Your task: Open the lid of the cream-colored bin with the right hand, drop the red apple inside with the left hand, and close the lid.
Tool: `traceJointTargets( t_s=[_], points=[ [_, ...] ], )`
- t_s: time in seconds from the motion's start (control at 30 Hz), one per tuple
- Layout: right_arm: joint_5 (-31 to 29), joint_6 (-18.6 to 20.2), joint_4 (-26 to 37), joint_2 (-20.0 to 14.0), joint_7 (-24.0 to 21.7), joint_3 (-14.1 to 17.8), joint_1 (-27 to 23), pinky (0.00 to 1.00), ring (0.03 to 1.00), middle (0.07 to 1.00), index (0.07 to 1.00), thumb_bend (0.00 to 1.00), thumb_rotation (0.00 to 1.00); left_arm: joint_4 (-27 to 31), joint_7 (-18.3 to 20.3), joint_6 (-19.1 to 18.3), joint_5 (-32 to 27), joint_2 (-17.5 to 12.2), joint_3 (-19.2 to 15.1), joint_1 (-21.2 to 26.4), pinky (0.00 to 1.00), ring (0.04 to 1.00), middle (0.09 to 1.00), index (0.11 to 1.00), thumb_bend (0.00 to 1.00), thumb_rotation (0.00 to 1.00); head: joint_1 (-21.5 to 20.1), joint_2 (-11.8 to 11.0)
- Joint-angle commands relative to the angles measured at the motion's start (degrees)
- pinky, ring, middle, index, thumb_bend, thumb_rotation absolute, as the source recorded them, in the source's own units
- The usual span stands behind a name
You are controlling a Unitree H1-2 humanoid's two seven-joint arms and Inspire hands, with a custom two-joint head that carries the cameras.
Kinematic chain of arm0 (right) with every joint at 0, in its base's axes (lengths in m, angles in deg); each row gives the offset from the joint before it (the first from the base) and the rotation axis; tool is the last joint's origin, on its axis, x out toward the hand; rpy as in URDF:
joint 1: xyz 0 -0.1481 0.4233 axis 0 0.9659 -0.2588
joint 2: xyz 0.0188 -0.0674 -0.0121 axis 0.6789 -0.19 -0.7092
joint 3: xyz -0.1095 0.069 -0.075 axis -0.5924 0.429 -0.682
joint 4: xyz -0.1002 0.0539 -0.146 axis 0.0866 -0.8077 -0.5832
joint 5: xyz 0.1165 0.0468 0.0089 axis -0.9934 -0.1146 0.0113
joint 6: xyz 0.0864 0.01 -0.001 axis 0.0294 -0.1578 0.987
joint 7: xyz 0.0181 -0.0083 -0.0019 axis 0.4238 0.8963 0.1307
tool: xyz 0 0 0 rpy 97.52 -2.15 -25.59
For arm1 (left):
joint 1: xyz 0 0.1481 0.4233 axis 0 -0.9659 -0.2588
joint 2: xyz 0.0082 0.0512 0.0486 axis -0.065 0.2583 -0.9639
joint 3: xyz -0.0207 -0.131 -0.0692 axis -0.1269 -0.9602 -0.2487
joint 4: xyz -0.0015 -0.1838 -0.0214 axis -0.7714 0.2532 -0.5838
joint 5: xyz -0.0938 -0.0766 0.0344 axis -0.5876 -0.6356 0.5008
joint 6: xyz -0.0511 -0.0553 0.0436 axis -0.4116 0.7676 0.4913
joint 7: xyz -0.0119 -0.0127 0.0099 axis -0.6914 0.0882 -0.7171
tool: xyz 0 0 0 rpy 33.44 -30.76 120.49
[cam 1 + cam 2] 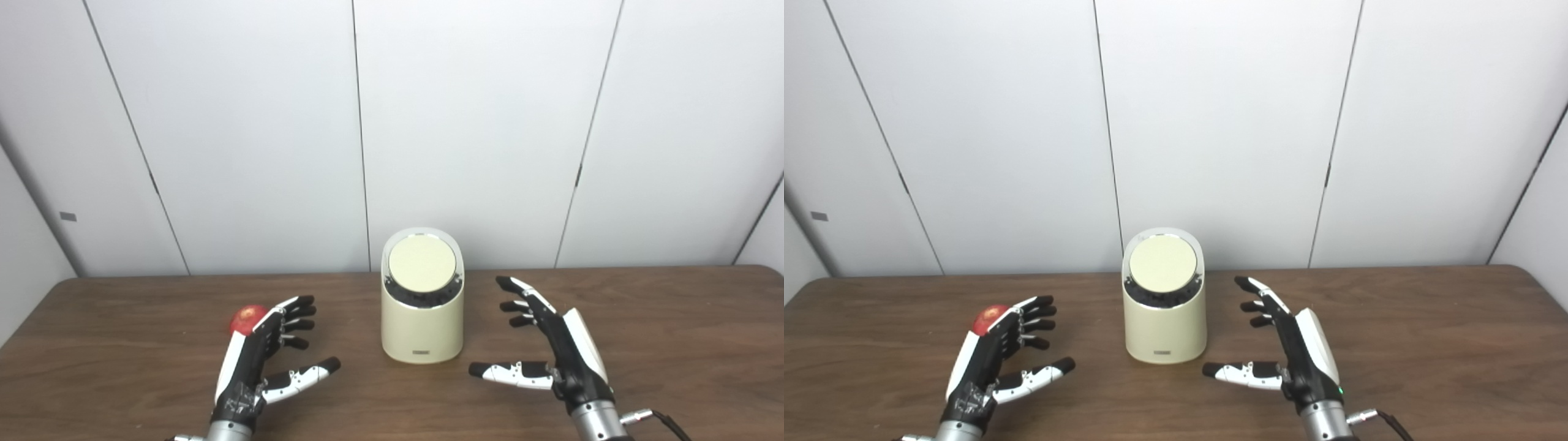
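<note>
Cream bin (422,318), front label (421,353) unreadable, lid (422,264) shut

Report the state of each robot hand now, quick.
Left robot hand: open, holding nothing, beside the red apple.
Right robot hand: open, holding nothing, right of the cream-colored bin.

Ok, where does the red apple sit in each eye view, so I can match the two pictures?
Left eye view: red apple at lower left, on the table, partly hidden behind the left robot hand.
Right eye view: red apple at lower left, nearer the picture's left edge, again behind that hand.
Shared landmark: the cream-colored bin, lid closed, to the apple's right.
</note>
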Motion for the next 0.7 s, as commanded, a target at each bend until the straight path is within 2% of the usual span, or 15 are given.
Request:
traceJointTargets(
  t_s=[0.0, 0.43, 0.67],
  points=[
    [-0.15, -1.00, 1.71, 0.18, 0.57, 0.11, -1.23, 0.66, 0.751, 0.853, 0.841, 0.83, 0.20, 1.59, -0.58, 2.34, 0.22, -0.49, -0.12, 1.98, 0.60, 0.728, 0.781, 0.809, 0.74, 0.10, -0.05, 0.04],
    [-0.43, -1.50, 1.31, 0.14, 0.83, 0.28, -1.34, 0.66, 0.750, 0.853, 0.840, 0.83, 0.21, 1.40, -0.81, 2.31, 0.34, -0.29, -0.13, 2.05, 0.61, 0.732, 0.783, 0.817, 0.74, 0.10, 0.24, -0.22],
    [-0.34, -2.55, 0.85, 1.01, 1.68, -0.15, -2.40, 0.65, 0.759, 0.848, 0.839, 0.76, 0.34, 0.80, -0.67, 2.72, -0.05, -0.21, -0.06, 2.11, 0.59, 0.733, 0.790, 0.821, 0.73, 0.09, 1.03, -0.54]
  ],
)
